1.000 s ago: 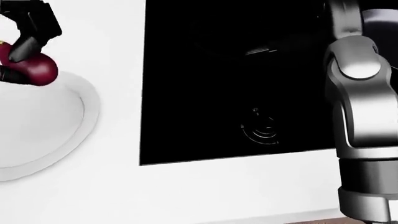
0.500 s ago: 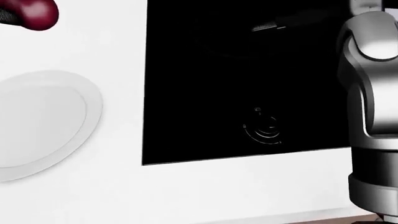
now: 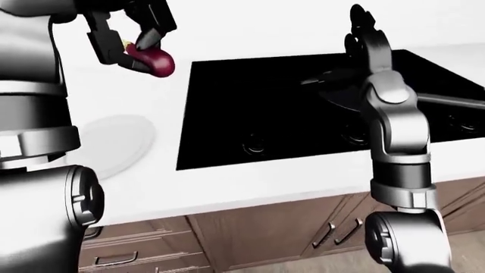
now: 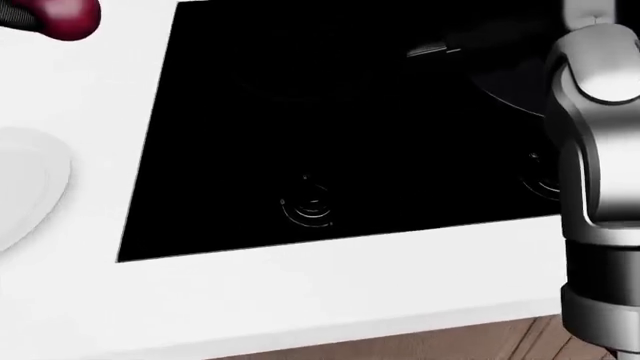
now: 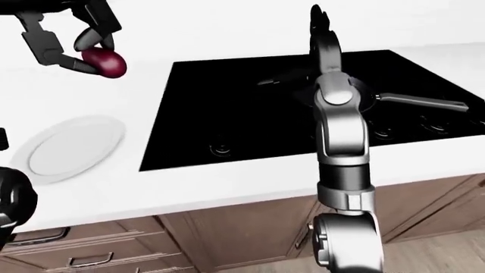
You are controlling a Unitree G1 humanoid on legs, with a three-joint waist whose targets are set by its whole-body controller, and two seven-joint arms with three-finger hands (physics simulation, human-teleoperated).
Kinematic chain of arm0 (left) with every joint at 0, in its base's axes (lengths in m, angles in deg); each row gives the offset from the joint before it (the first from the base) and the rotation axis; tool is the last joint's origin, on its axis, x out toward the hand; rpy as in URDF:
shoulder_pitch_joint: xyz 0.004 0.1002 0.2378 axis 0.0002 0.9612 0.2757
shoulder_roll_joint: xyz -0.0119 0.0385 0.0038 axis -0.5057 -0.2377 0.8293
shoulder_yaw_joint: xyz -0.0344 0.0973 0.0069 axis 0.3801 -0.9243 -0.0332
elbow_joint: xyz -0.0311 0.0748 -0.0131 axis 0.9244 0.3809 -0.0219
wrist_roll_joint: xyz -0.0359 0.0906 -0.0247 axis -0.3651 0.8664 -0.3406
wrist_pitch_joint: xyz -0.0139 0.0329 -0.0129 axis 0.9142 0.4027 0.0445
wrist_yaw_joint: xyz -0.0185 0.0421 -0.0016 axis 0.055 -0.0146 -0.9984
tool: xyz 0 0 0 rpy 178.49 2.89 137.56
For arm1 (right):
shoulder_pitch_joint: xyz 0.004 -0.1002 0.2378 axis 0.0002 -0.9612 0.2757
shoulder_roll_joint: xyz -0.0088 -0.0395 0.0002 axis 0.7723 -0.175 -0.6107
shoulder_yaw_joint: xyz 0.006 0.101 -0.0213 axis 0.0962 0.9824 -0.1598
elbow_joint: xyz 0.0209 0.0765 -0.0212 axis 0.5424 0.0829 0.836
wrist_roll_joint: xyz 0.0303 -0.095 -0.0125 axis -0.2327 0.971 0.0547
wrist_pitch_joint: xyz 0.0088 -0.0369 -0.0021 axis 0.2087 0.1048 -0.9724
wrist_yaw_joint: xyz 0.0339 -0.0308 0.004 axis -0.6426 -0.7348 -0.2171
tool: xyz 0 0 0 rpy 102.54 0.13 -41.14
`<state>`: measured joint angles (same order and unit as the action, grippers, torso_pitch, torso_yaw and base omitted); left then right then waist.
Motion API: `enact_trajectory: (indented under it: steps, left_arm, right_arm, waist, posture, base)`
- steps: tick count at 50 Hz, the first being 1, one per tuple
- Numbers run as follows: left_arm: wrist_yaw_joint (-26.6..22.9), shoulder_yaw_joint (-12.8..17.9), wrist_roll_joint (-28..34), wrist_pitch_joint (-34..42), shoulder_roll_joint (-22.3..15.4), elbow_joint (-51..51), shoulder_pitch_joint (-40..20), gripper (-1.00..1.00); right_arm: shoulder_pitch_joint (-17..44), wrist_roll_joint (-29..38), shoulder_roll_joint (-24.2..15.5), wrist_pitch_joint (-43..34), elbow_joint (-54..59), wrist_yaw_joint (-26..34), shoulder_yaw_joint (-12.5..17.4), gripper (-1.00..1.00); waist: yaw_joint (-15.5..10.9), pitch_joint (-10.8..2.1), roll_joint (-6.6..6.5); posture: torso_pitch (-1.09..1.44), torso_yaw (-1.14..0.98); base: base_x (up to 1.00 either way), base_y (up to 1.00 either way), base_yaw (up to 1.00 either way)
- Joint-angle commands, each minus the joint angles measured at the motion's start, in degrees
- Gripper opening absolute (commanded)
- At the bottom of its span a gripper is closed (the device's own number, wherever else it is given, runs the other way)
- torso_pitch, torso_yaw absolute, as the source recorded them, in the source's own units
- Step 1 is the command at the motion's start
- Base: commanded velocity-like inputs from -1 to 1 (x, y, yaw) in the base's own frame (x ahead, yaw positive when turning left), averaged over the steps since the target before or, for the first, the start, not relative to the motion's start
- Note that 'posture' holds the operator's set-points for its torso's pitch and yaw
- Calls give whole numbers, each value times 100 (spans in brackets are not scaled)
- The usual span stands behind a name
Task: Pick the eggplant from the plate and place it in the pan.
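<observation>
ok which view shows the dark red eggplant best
The right-eye view: the dark red eggplant shows almost whole, clamped in the black fingers of the left hand above the white counter, up and right of the round white plate. The left-eye view shows it similarly; the head view crops it at its top-left corner.

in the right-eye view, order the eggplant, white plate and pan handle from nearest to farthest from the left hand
1. Dark red eggplant, gripped in the left hand, top left.
2. Round white plate, on the counter below the hand.
3. Grey pan handle, far right over the black stove.
</observation>
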<state>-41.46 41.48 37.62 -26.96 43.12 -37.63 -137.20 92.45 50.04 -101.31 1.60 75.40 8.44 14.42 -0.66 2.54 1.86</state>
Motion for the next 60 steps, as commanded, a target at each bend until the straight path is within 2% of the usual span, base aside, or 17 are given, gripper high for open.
enact_trajectory:
  steps: [1, 5, 13, 16, 18, 19, 31, 34, 35, 41, 45, 50, 54, 57, 58, 59, 60]
  left_arm:
    - [142, 157, -66, -17, -113, -219, -277, -99]
    - [136, 148, -66, -7, -116, -194, -305, -99]
    - [130, 125, -58, -39, -111, -65, -460, -99]
    - [170, 126, -48, -103, -122, -20, -421, -99]
    - [168, 131, -56, -105, -131, 9, -448, -100]
    - [168, 132, -55, -105, -134, 17, -456, -99]
    - [131, 120, -91, -3, -36, -119, -406, -99]
    - [127, 119, -93, -32, -57, -73, -427, -100]
    - [123, 119, -96, -32, -61, -49, -450, -99]
    - [42, 99, -88, 27, -61, -61, -535, -99]
    - [53, 92, -57, -13, -61, 19, -606, -99]
    - [44, 110, -86, -32, -61, -17, -528, -99]
    - [96, 97, -88, -42, -24, -11, -584, -99]
    - [102, 82, -71, -64, -30, 74, -655, -99]
    - [106, 84, -63, -70, -41, 89, -663, -100]
    - [116, 88, -62, -79, -44, 104, -663, -100]
    - [123, 89, -66, -108, -49, 116, -667, -100]
  right_arm:
    - [245, 3, -35, 156, -226, 19, -14, 100]
    - [295, 22, -29, 160, -186, 39, -21, 100]
    - [355, 6, -31, 150, -175, 53, -5, 100]
    - [301, 25, 7, 214, -153, 15, -28, 100]
    - [273, 34, 23, 263, -124, 10, -37, 100]
    - [274, 34, 21, 254, -132, 17, -35, 100]
    - [188, 35, 21, 267, -181, 22, -3, 100]
    - [231, 4, 13, 229, -186, 34, 3, 100]
    - [248, 0, 12, 221, -181, 37, -1, 100]
    - [303, 33, -33, 204, -181, 51, -3, 100]
    - [287, 40, -28, 226, -155, 43, -5, 100]
    - [273, 39, 3, 269, -119, 23, -21, 100]
    - [240, 43, -8, 310, -101, 32, -13, 100]
    - [244, 67, -2, 336, -73, 7, -17, 100]
    - [241, 57, 8, 320, -88, 4, -9, 100]
    - [240, 52, 11, 273, -126, 0, -5, 100]
    - [229, 51, 14, 253, -160, 3, -12, 100]
  waist:
    - [-43, -175, 1]
    - [-67, -167, -110]
    - [26, -48, 1]
    - [9, -70, -283]
    - [53, -85, -781]
    - [6, -26, -637]
    - [-34, -94, -226]
    - [-60, -227, 546]
    - [-43, -155, 223]
    - [-39, -67, -147]
    - [3, -37, -677]
    - [-4, -183, -564]
    - [-20, -64, -308]
    - [-47, -138, 126]
    - [-35, -234, 450]
    - [-37, -169, 148]
    - [-23, -170, 213]
  posture:
    - [0, 0]
    - [0, 0]
    - [0, 0]
    - [0, 0]
    - [0, 0]
    - [0, 0]
    - [0, 0]
    - [0, 0]
    - [0, 0]
    - [0, 0]
    - [0, 0]
    - [0, 0]
    - [0, 0]
    - [0, 0]
    - [0, 0]
    - [0, 0]
    - [0, 0]
  base:
    - [0, -22, 0]
    - [0, -19, 0]
    - [0, -1, 0]
    - [0, -31, 0]
    - [0, -57, 0]
    - [0, -58, 0]
    - [0, -55, 0]
    - [0, -38, 0]
    - [0, -42, 0]
    - [0, -48, 0]
    - [0, -63, 0]
    - [0, -56, 0]
    - [0, -51, 0]
    - [0, -58, 0]
    - [0, -59, 0]
    - [0, -42, 0]
    - [0, -30, 0]
